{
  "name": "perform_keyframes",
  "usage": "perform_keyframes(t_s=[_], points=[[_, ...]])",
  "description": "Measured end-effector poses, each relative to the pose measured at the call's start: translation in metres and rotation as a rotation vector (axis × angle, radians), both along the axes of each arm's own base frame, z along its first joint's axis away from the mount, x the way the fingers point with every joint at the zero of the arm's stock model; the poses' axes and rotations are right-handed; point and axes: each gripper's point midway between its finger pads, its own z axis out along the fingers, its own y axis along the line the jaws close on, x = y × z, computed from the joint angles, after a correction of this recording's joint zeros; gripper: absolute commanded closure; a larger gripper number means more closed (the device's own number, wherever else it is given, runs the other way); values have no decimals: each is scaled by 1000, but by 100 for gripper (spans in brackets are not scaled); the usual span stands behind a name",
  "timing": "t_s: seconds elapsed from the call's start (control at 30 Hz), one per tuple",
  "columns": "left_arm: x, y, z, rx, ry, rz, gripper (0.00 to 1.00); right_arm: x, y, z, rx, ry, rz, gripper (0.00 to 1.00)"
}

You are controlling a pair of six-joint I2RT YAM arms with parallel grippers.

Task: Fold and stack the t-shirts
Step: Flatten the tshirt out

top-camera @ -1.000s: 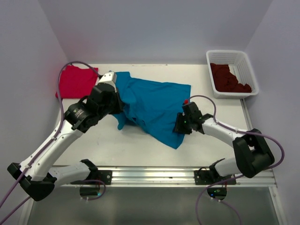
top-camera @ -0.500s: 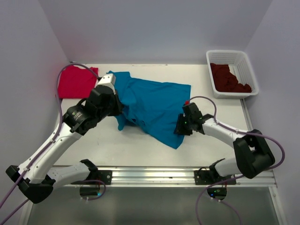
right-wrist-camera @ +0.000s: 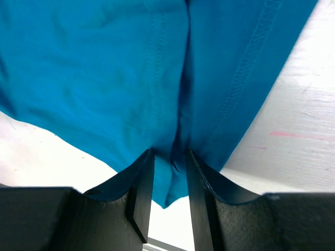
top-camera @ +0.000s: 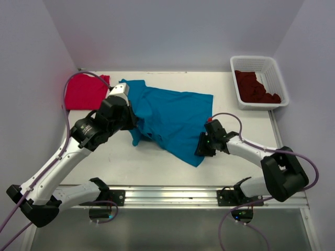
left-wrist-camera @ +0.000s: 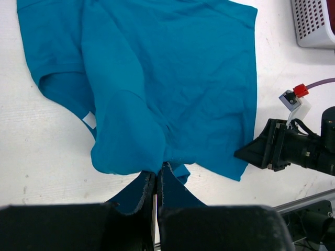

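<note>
A teal t-shirt (top-camera: pixel 172 117) lies spread and rumpled across the table's middle. My left gripper (top-camera: pixel 133 124) is at its left side, shut on a bunched fold of the teal cloth (left-wrist-camera: pixel 136 141), with the jaws pressed together (left-wrist-camera: pixel 157 175). My right gripper (top-camera: pixel 202 147) is at the shirt's near right corner. Its fingers stand apart with the hemmed corner (right-wrist-camera: pixel 172 183) lying between them (right-wrist-camera: pixel 170 157). A red t-shirt (top-camera: pixel 84 90) lies folded at the far left. Dark maroon shirts (top-camera: pixel 256 88) lie in the basket.
A white lattice basket (top-camera: pixel 251 59) stands at the far right corner and shows in the left wrist view (left-wrist-camera: pixel 314 26). My right gripper also shows there (left-wrist-camera: pixel 251 152). Purple cables trail from both arms. A metal rail runs along the table's near edge (top-camera: pixel 172 194).
My right gripper has slid a little nearer, down along the shirt's right edge to its corner. My left arm shifted slightly, still holding the cloth.
</note>
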Motion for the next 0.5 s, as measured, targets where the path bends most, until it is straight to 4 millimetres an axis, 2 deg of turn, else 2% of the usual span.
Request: perform_keyframes(t_s=[0.2, 0.33, 0.4, 0.5], points=[[-2, 1, 4, -13, -8, 4, 100, 3, 11, -1, 41, -1, 6, 66], [-2, 1, 2, -18, -7, 2, 100, 4, 15, -2, 59, -4, 7, 78], [-4, 0, -1, -19, 2, 2, 100, 4, 15, -2, 60, -1, 7, 89], [-5, 0, -7, -15, 15, 0, 100, 4, 15, -2, 60, 0, 6, 96]])
